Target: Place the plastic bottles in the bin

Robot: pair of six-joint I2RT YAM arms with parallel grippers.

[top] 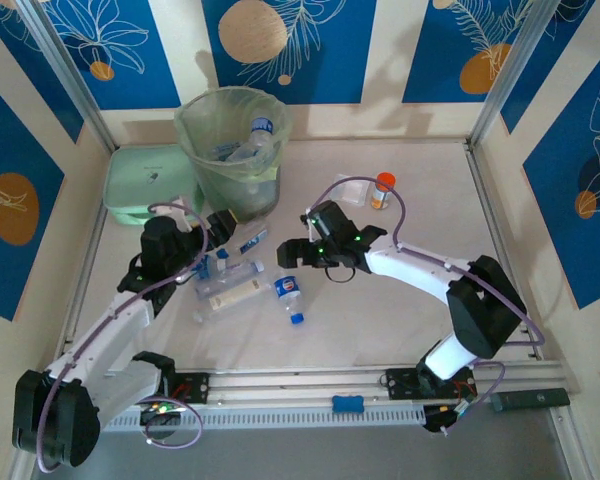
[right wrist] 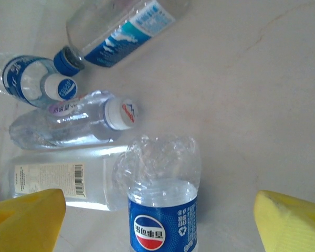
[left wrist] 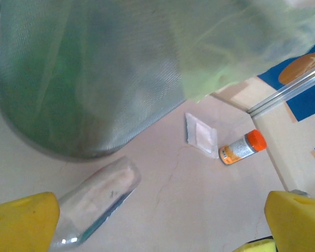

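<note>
Right gripper [top: 292,253] hangs open over the blue-label bottle [right wrist: 163,223], seemingly lined up to grasp it; left gripper [left wrist: 160,220] gapes empty beside the part-filled bin [top: 215,175]; other bottles [top: 235,290] lie on the surface [top: 380,320].

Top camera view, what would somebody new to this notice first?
The tall bin with its pale green liner stands at the back left, a few bottles already inside. Just in front of it, a cluster of clear plastic bottles lies flat. A small orange-capped jar sits beside a small packet at the back right.
</note>
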